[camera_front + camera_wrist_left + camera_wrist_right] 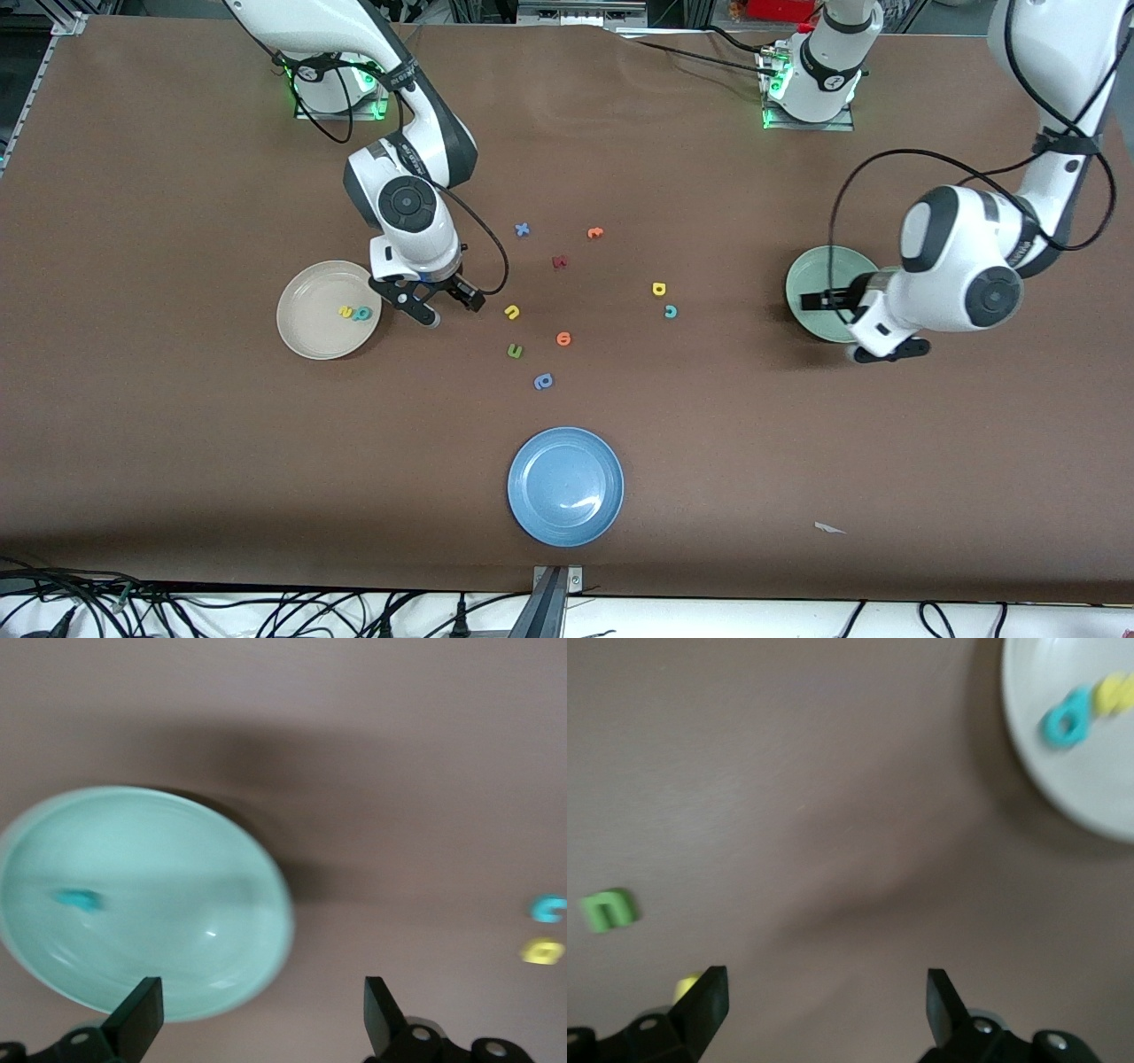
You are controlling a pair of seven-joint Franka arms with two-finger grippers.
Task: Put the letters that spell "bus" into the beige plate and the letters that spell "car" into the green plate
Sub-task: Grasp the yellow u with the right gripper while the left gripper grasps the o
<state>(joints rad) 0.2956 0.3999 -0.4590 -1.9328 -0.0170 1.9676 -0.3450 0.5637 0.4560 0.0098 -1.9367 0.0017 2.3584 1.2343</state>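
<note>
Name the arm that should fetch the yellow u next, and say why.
Likely the right: the right gripper hangs open beside the beige plate, close to the yellow u. The left gripper, also open, is at the green plate.

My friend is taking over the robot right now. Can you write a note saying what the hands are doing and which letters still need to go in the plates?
Right end effector: open, empty, over the table beside the beige plate.
Left end effector: open, empty, at the green plate.
Done: teal b and yellow s lie in the beige plate; one teal letter lies in the green plate.
Left: yellow u, on the table near the right end effector, goes to beige. Yellow a and teal c, side by side mid-table, go to green.
Leave the other letters and the blue plate.
</note>
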